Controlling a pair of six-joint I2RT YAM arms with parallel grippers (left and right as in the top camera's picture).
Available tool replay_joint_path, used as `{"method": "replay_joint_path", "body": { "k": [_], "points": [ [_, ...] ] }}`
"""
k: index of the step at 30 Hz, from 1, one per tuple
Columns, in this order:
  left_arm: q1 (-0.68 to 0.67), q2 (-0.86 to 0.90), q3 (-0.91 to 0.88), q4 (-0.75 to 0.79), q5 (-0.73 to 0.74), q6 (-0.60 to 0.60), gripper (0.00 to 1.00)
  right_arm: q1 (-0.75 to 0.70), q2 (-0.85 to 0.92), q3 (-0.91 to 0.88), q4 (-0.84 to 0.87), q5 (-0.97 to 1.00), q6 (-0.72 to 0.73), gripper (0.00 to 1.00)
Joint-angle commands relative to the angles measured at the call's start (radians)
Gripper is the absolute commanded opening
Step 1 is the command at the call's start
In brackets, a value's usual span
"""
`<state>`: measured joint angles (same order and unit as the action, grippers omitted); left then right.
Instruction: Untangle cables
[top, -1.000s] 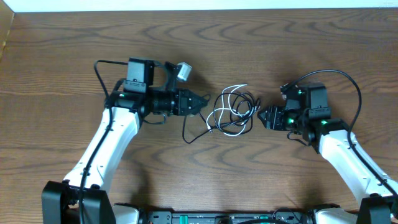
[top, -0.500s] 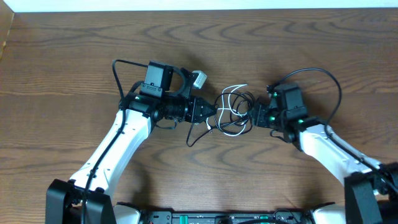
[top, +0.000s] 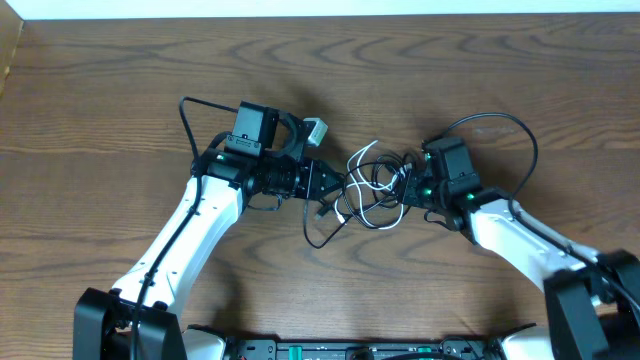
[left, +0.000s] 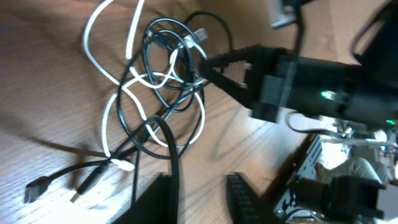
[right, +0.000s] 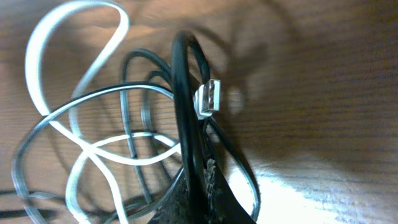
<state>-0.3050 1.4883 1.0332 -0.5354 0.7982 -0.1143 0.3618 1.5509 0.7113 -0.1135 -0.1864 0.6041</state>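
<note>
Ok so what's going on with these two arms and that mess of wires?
It's a robot untangling job: a black cable and a white cable lie looped together on the table. The right hand is shut on a black strand at the tangle's right edge. The left hand sits open at its left edge, apparently gripping nothing. Nothing is separated yet.

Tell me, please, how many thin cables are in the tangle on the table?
2. The black cable and the white cable loop through each other in one tangle in the middle of the table. Overlaps might hide another.
</note>
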Motion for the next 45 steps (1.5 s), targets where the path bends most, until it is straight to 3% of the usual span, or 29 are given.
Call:
{"method": "replay_joint_path", "body": {
  "k": [1,5,9,12,13,15,21,25,34,45],
  "points": [
    [-0.002,-0.011,0.005,-0.002,-0.033,0.014,0.46,-0.003,-0.132,0.011,0.005,-0.065,-0.064,0.01],
    [-0.002,-0.011,0.005,0.002,-0.032,0.013,0.61,-0.037,-0.267,0.011,-0.020,-0.146,-0.090,0.01],
    [-0.002,-0.011,0.005,0.029,0.000,0.013,0.66,-0.088,-0.399,0.011,-0.087,-0.194,-0.111,0.01],
    [-0.002,-0.011,0.005,0.097,0.144,0.013,0.71,-0.132,-0.480,0.011,-0.152,-0.221,-0.145,0.01],
    [-0.002,-0.011,0.005,0.120,0.190,0.013,0.79,-0.143,-0.494,0.011,-0.170,-0.229,-0.156,0.01],
    [-0.002,-0.011,0.005,0.172,0.274,0.001,0.85,-0.163,-0.517,0.011,-0.193,-0.260,-0.177,0.01],
    [-0.002,-0.004,0.005,0.205,0.286,-0.069,0.86,-0.211,-0.537,0.011,-0.183,-0.404,-0.207,0.01],
    [-0.004,0.021,0.005,0.204,0.209,-0.227,0.86,-0.226,-0.537,0.011,-0.162,-0.480,-0.222,0.01],
    [-0.075,0.074,0.005,0.212,0.026,-0.481,0.86,-0.226,-0.537,0.011,-0.158,-0.505,-0.246,0.01],
    [-0.192,0.106,0.005,0.235,-0.084,-0.740,0.86,-0.225,-0.537,0.011,-0.155,-0.505,-0.246,0.01]
  ]
}}
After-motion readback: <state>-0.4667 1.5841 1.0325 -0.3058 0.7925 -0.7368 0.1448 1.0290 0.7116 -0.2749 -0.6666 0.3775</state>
